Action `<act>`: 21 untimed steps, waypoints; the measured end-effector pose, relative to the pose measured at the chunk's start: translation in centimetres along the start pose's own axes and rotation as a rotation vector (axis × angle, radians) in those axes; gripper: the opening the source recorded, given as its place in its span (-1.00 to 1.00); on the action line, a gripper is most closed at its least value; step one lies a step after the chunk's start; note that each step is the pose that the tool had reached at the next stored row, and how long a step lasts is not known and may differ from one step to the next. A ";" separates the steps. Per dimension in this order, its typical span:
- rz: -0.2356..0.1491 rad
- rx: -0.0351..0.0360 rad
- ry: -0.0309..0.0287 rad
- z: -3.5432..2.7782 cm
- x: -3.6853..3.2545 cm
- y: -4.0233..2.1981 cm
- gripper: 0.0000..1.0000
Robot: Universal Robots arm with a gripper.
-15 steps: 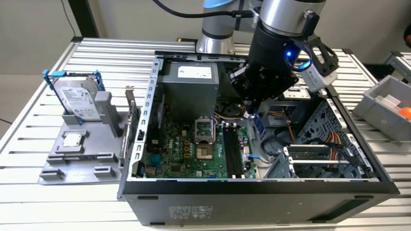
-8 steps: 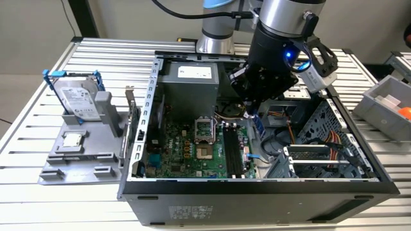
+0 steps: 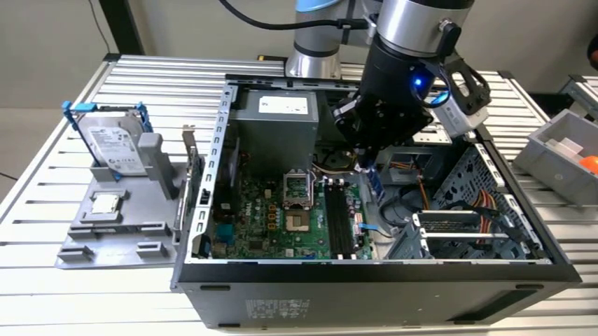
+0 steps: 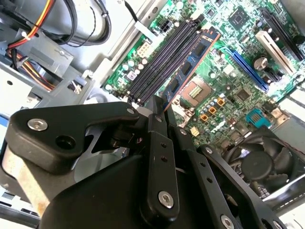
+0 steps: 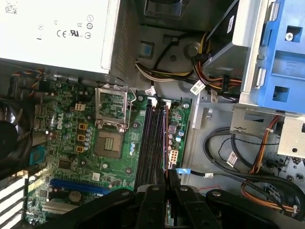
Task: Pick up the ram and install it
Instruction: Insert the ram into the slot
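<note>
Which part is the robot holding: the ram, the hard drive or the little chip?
The ram, the long thin stick clamped in the tool over the motherboard. The hard drive and little chip sit outside the case.

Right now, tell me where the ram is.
The ram is clamped in the jaws of the gripper inside the open computer case, edge-down over the black memory slots near the exterior view's middle.

I can read no print clearly here. Small marks and symbols sit on the power supply's white label (image 5: 57,28), a printed sticker (image 3: 120,148) covers the hard drive (image 3: 92,127), and white tags (image 5: 197,87) hang on cables (image 5: 217,78).
</note>
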State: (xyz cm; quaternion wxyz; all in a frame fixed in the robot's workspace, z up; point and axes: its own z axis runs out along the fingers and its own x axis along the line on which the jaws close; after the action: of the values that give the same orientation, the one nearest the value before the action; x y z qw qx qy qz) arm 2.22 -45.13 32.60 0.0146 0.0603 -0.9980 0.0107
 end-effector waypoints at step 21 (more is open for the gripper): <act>0.050 0.0045 0.0017 0.76 -0.06 0.30 -1.00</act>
State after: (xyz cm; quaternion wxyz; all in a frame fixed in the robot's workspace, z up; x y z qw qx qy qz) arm 2.23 -44.84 31.84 0.0151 0.0353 -0.9992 0.0134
